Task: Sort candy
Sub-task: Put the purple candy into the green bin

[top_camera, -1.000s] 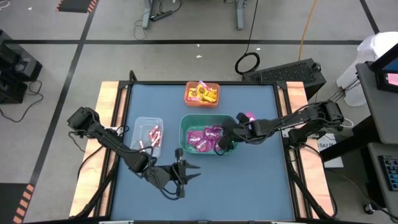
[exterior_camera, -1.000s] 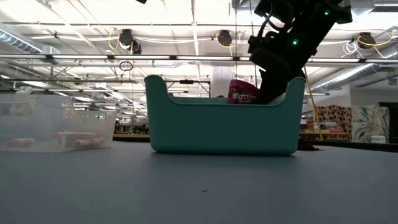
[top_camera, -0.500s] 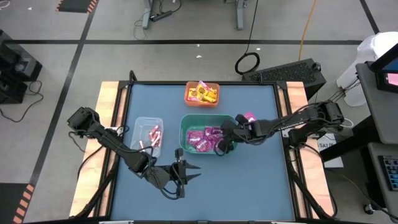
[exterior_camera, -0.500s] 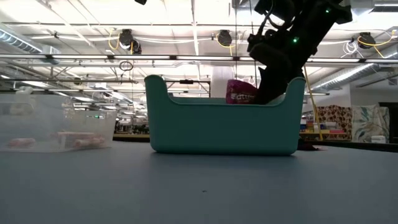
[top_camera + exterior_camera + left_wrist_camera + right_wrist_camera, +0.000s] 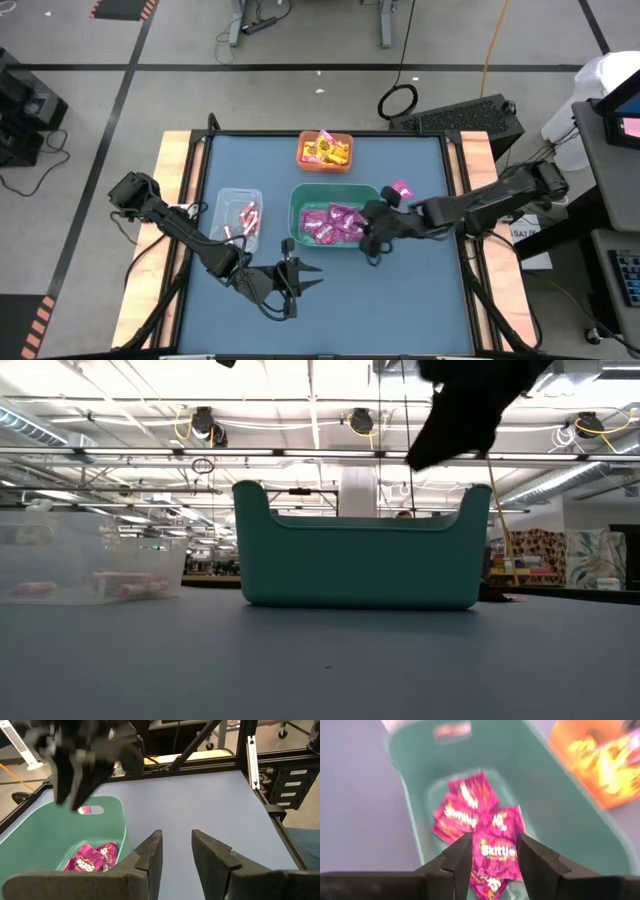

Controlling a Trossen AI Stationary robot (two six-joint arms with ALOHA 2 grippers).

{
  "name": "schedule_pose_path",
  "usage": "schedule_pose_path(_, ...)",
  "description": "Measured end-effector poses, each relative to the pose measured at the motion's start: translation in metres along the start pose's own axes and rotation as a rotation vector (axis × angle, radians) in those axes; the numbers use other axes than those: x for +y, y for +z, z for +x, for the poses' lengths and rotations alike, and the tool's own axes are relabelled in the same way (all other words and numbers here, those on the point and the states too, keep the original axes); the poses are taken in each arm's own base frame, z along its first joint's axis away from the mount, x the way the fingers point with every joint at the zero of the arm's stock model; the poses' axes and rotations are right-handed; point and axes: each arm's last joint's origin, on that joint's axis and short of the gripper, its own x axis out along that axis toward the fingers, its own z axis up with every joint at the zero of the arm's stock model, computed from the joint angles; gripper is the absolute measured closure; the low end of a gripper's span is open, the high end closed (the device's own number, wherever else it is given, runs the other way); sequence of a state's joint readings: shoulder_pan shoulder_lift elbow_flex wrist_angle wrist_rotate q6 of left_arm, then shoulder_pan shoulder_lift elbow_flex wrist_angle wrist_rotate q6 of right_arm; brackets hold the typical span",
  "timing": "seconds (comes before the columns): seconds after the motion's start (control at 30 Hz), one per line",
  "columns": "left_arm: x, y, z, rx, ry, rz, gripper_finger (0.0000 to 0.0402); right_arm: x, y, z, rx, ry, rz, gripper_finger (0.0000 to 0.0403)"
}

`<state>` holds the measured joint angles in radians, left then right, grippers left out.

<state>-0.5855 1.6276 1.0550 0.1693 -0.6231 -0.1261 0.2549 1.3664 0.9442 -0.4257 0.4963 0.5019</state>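
Observation:
The green bin (image 5: 300, 212) stands mid-table with several magenta-pink candy packets (image 5: 335, 222) lying on its floor, seen close in the right wrist view (image 5: 480, 827). One magenta packet (image 5: 402, 188) lies on the table right of the bin. My right gripper (image 5: 371, 246) hangs open above the bin's near right corner, nothing between its fingers (image 5: 495, 857). Near the front edge, my left gripper (image 5: 306, 276) stands open and empty (image 5: 177, 847). Yellow packets fill the orange bin (image 5: 325, 150). Pink-white sticks lie in the clear bin (image 5: 238, 218).
The orange bin sits at the far edge and the clear bin left of the green one. Bare blue table (image 5: 400, 300) stretches along the near side and the right. Wooden side rails (image 5: 176, 200) border the table. In the low view the green bin (image 5: 360, 560) stands in front of the right arm.
My right gripper held a magenta packet over the green bin's right end, then opened and let it go. The packet has dropped into the bin among the others. The gripper has risen and drawn back toward the near right of the bin.

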Motion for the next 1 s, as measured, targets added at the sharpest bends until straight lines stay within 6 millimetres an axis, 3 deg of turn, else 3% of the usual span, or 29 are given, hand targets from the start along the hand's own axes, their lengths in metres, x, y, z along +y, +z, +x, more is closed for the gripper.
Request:
schedule_pose_path(0.17,0.0,0.0,0.0,0.0,0.0,0.0,0.029,-0.003,-0.006,-0.038,-0.082,-0.109,0.015,0.0252)
schedule_pose_path(0.33,0.0,0.0,0.0,0.0,0.0,0.0,0.029,-0.015,-0.024,-0.053,-0.081,-0.308,0.031,0.0252)
schedule_pose_path(0.73,0.0,0.0,0.0,0.0,0.0,0.0,0.029,-0.035,-0.072,-0.036,-0.051,-0.481,0.045,0.0252)
schedule_pose_path(1.0,0.0,0.0,0.0,0.002,-0.016,-0.001,0.029,-0.046,-0.113,-0.018,-0.05,-0.495,0.088,0.0252)
